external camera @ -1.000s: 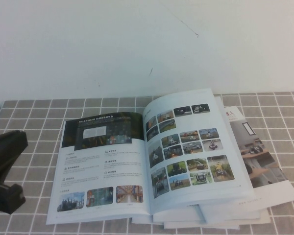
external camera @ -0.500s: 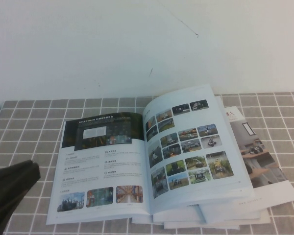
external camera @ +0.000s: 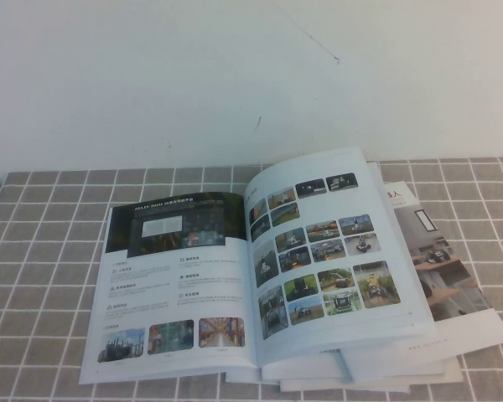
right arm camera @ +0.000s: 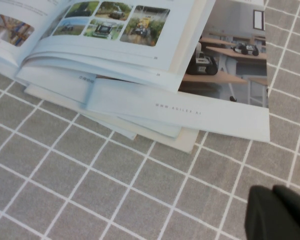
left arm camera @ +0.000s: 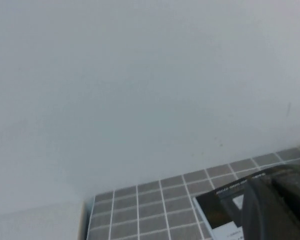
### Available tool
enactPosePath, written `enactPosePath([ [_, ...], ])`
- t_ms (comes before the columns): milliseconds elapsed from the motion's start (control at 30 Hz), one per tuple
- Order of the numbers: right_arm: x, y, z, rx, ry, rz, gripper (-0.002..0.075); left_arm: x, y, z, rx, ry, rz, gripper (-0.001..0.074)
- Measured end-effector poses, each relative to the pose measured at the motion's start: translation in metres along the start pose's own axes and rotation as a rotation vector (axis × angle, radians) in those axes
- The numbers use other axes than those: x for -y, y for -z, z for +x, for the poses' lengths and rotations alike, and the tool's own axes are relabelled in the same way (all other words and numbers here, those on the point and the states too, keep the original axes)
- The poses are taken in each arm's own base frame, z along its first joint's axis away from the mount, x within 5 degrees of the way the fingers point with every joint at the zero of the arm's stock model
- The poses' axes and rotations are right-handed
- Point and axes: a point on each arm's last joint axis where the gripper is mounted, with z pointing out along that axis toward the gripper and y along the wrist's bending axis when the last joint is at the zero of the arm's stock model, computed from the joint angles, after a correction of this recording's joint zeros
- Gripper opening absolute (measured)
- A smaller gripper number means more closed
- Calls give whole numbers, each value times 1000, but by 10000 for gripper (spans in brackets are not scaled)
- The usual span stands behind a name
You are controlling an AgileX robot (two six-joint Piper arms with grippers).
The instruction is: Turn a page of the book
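Observation:
The book [external camera: 235,276] lies open on the grey tiled table, on top of a pile of similar booklets. Its left sheet, the page [external camera: 176,285], lies flat and shows a dark screenshot banner, icons and three photos. The right sheet [external camera: 323,260] shows a grid of small colour photos and bulges up a little. Neither gripper shows in the high view. My left gripper [left arm camera: 272,181] is shut and empty, off the book's near left corner. My right gripper [right arm camera: 274,194] is shut and empty over bare tiles, near the pile's front right corner.
Booklets with room photos [external camera: 444,268] stick out from under the book on the right, also in the right wrist view [right arm camera: 230,75]. A white wall [external camera: 235,84] stands just behind the table. Grey tiles [external camera: 33,251] lie left of the book.
The left arm's dark gripper, at the high view's left edge before, has sunk down and left out of that view. The book stays open at the same spread.

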Motion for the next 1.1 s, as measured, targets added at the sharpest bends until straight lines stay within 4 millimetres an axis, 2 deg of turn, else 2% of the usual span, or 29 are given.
enactPosePath([
  [133, 0, 0, 0, 0, 0, 0, -2, 0, 1, 41, -41, 119, -79, -2],
  [200, 0, 0, 0, 0, 0, 0, -2, 1, 1, 51, -61, 188, -83, -2],
  [500, 0, 0, 0, 0, -3, -3, -3, 10, 1, 58, -127, 82, 9, -2],
  [633, 0, 0, 0, 0, -5, -5, -3, 9, 3, 66, -220, 38, 4, -2],
  [800, 0, 0, 0, 0, -5, -4, -3, 4, 6, 75, -320, 77, -65, -2],
  [1100, 0, 0, 0, 0, -5, -4, -3, 3, 7, 76, -334, 125, -83, -2],
])
